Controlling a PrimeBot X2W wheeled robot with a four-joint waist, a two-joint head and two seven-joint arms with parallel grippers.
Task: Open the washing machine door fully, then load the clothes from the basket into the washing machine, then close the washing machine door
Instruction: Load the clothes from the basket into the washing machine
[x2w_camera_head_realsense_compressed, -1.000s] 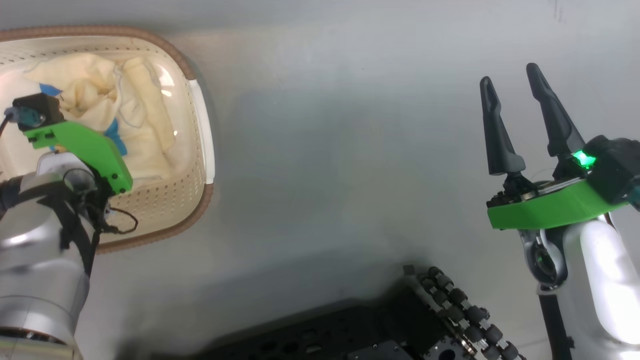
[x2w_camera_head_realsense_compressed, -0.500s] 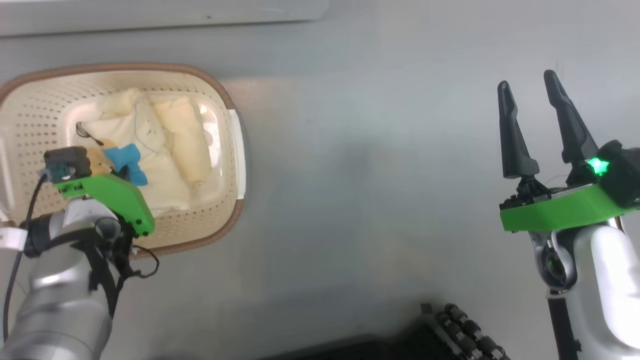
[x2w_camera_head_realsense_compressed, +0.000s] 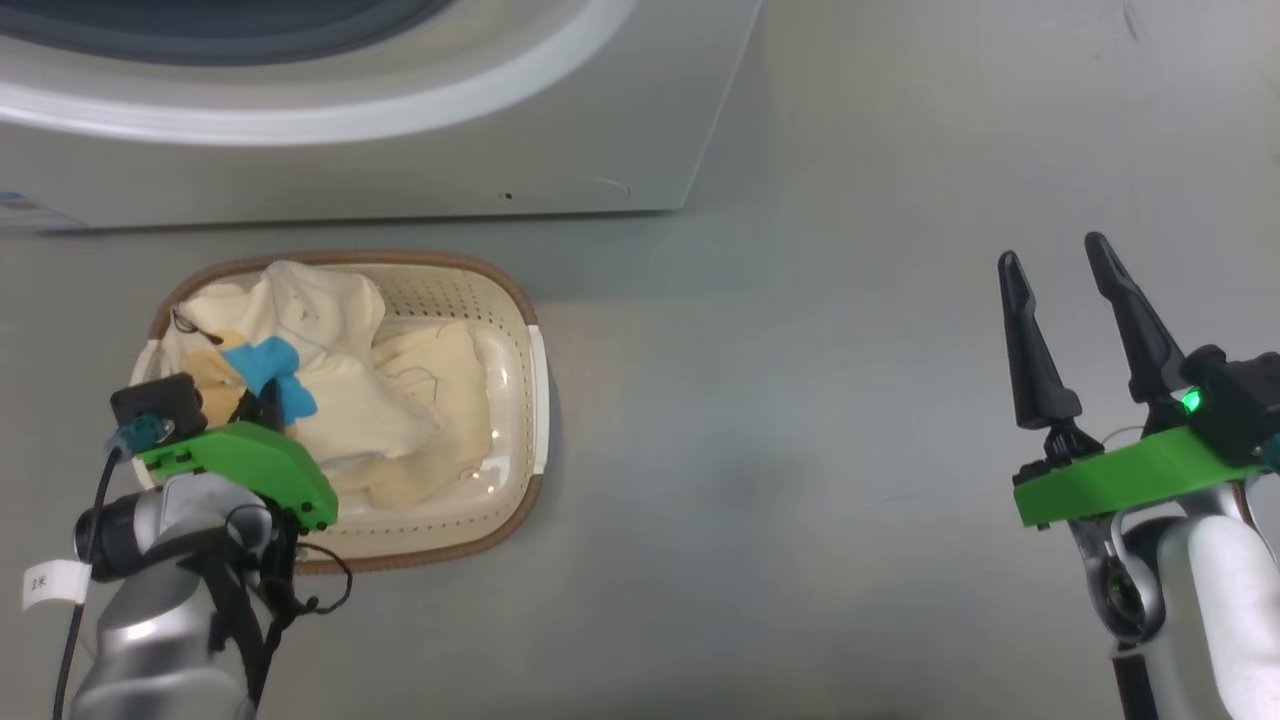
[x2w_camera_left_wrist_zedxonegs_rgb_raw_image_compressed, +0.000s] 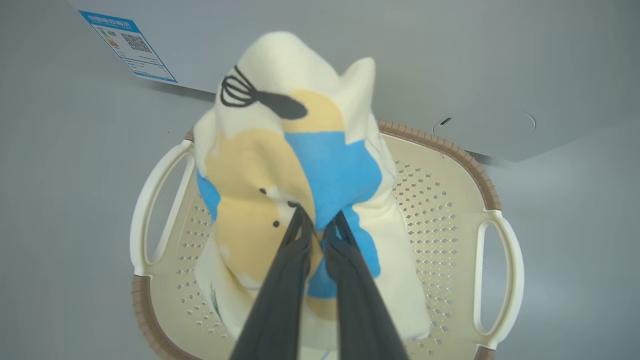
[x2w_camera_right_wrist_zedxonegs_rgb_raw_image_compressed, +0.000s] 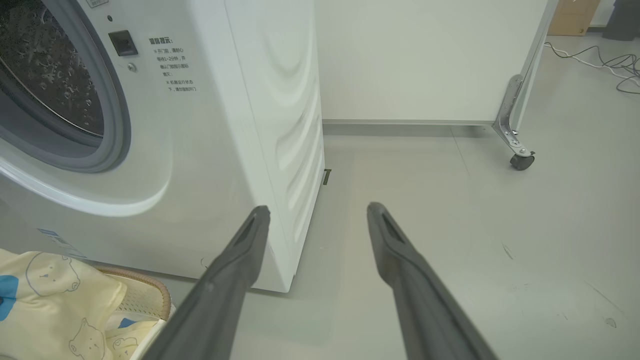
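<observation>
Now | left gripper (x2w_camera_left_wrist_zedxonegs_rgb_raw_image_compressed: 317, 223) pinches clothes (x2w_camera_left_wrist_zedxonegs_rgb_raw_image_compressed: 300, 150) over basket (x2w_camera_left_wrist_zedxonegs_rgb_raw_image_compressed: 440, 145) rim | right gripper (x2w_camera_head_realsense_compressed: 1050, 250) wide, floor (x2w_camera_head_realsense_compressed: 800, 450) open

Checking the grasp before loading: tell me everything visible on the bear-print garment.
The bear-print garment is soft cream cloth printed with a tan bear in a blue shirt and dark outline marks. It hangs bunched and peaked over the basket, pinched at a fold in the print by the left gripper, jaws shut. Its lower part drapes toward the basket floor; whether it touches there is unclear.
</observation>
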